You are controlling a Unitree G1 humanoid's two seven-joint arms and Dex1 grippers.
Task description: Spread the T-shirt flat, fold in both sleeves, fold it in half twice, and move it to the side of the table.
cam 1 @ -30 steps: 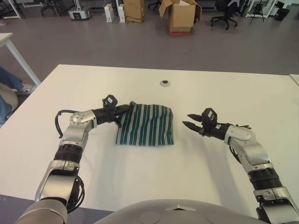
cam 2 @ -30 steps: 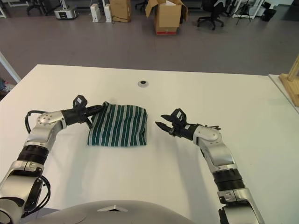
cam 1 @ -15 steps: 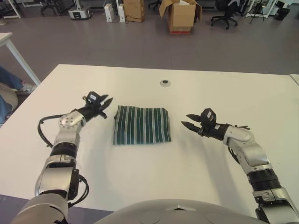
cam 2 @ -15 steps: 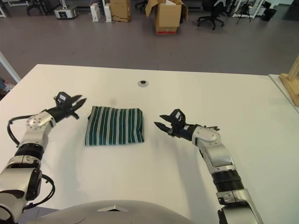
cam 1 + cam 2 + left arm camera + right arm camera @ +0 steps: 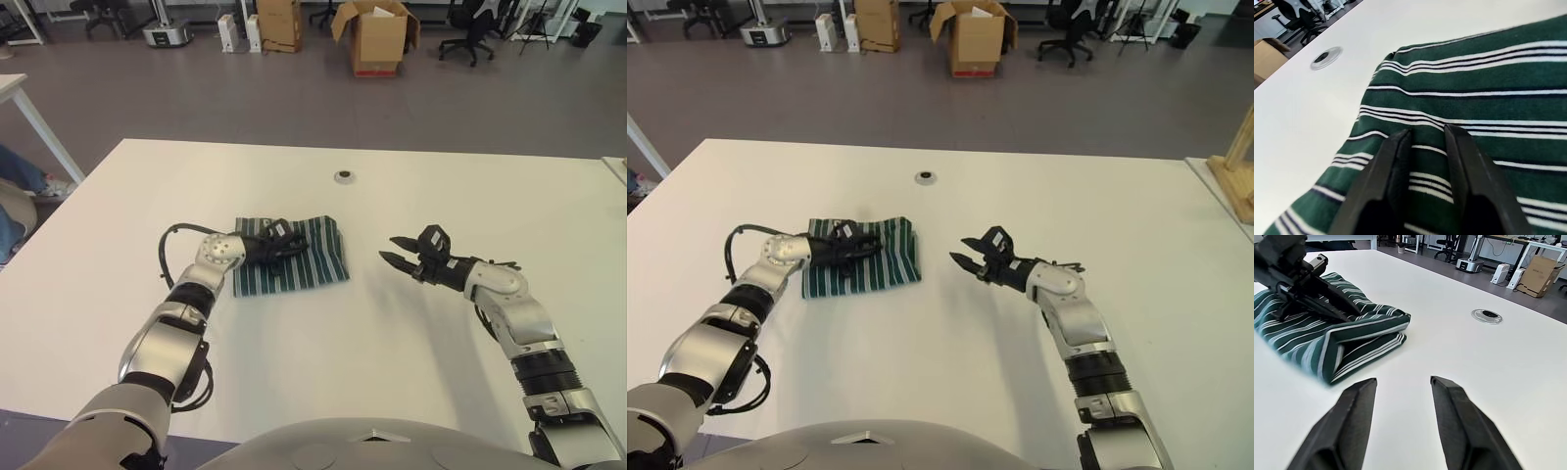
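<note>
L fingers [image 5: 1396, 166] sat slightly parted, tips on folded T-shirt [image 5: 323, 259]; R fingers [image 5: 1356, 406] spread, empty. Cloth prob. soft, light: pinch all layers at edge.

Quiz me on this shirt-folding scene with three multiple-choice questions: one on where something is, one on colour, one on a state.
1. Where is the left gripper?
A. on top of the folded T-shirt
B. on a plate
C. in a drawer

2. What colour is the T-shirt?
A. plain red
B. green with thin stripes
C. plain yellow

3. How is the right gripper?
A. shut on the T-shirt
B. shut on a cup
C. jaws open, holding nothing

Answers: 1 A, it lies on the striped cloth; 2 B, green with white and dark stripes; 3 C, its jaws stand apart, clear of the cloth.
</note>
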